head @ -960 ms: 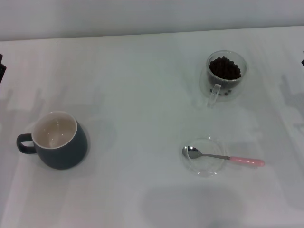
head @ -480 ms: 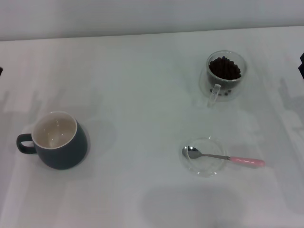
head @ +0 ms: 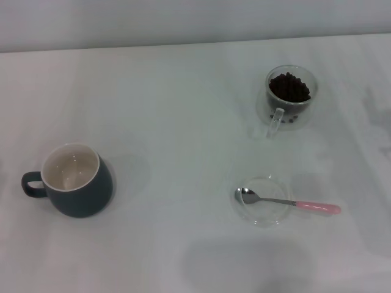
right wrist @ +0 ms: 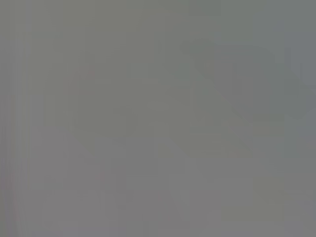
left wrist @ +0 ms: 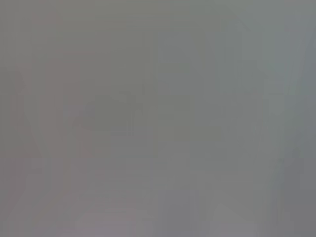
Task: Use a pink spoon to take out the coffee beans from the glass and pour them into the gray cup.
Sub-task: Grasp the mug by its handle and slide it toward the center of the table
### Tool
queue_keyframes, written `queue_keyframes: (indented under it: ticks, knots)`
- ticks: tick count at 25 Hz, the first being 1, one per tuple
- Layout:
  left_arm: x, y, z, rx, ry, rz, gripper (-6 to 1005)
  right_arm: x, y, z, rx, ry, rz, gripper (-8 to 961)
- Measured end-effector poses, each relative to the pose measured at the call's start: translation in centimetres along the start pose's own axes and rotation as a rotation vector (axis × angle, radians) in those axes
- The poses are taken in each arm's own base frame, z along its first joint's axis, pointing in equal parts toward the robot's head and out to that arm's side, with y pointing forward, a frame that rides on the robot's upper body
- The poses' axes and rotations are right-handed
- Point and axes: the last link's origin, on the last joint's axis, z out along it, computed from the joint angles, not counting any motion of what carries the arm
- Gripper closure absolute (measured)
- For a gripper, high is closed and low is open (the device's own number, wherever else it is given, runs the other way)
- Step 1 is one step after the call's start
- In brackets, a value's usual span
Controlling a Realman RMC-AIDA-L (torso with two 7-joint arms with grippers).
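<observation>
- Pink spoon (head: 287,201) lay w/ long axis left-right, bowl in clear dish (head: 264,215), handle toward robot's right; right arm prob nearer.
- Neither pincer in view; can't tell grip state.

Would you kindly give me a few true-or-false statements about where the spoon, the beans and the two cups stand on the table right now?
1. The pink spoon rests with its bowl in the clear glass dish. True.
2. The coffee beans are in the gray cup. False: they fill the glass; the gray cup is empty.
3. The gray cup stands on the robot's left, the glass on its right. True.
4. A gripper holds the spoon. False: neither gripper is in view.
5. The glass lies tipped over. False: it stands upright.
</observation>
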Motion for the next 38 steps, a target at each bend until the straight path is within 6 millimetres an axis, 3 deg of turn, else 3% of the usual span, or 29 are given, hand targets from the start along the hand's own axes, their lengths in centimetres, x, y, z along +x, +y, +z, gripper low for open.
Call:
queue_keyframes:
  ticks: [7, 15, 20, 29, 38]
  knots:
    - [-0.7, -1.6, -4.1, 0.04, -0.088, -0.017, 209, 0.3, 0.2, 2.4, 0.015, 0.055, 0.002, 275]
    - [-1.3, -1.7, -6.2, -0.084, -0.207, 0.081, 208, 0.2, 0.8, 4.4, 0.019, 0.074, 0.003, 274]
    - [-1.7, -1.6, -5.7, -0.163, -0.252, 0.15, 209, -0.1, 0.9, 4.8, 0.018, 0.063, 0.006, 275]
    - [-3.3, -0.3, -3.0, -0.334, -0.371, 0.21, 210, -0.4, 0.7, 4.8, 0.032, 0.043, 0.033, 275]
    - [-4.3, 0.0, -2.2, -0.358, -0.427, 0.241, 220, -0.6, 0.8, 4.7, 0.028, 0.022, 0.04, 274]
